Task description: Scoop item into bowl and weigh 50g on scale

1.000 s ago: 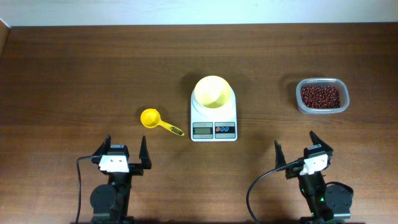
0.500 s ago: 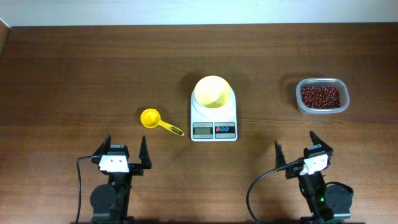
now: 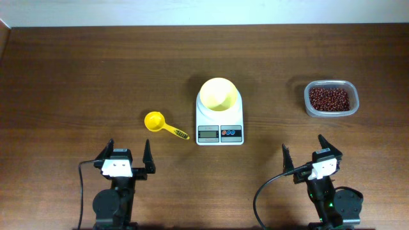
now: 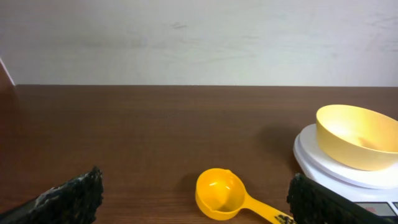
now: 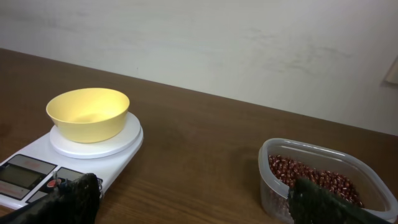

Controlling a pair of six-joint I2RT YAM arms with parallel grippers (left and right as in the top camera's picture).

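The pale-yellow bowl (image 3: 219, 94) stands empty on the white scale (image 3: 220, 130) at the table's middle; both also show in the right wrist view, bowl (image 5: 88, 113) and scale (image 5: 43, 167). The dark red-brown beans (image 3: 329, 98) lie in a clear tub (image 3: 331, 114) at the right, seen also in the right wrist view (image 5: 314, 178). A small yellow scoop (image 3: 161, 124) lies left of the scale, and in the left wrist view (image 4: 221, 194). My left gripper (image 3: 127, 156) is open and empty near the front edge. My right gripper (image 3: 311, 150) is open and empty, in front of the tub.
A pale wall runs behind the table's far edge. Bare brown table lies between the scale and the tub, and left of the scoop.
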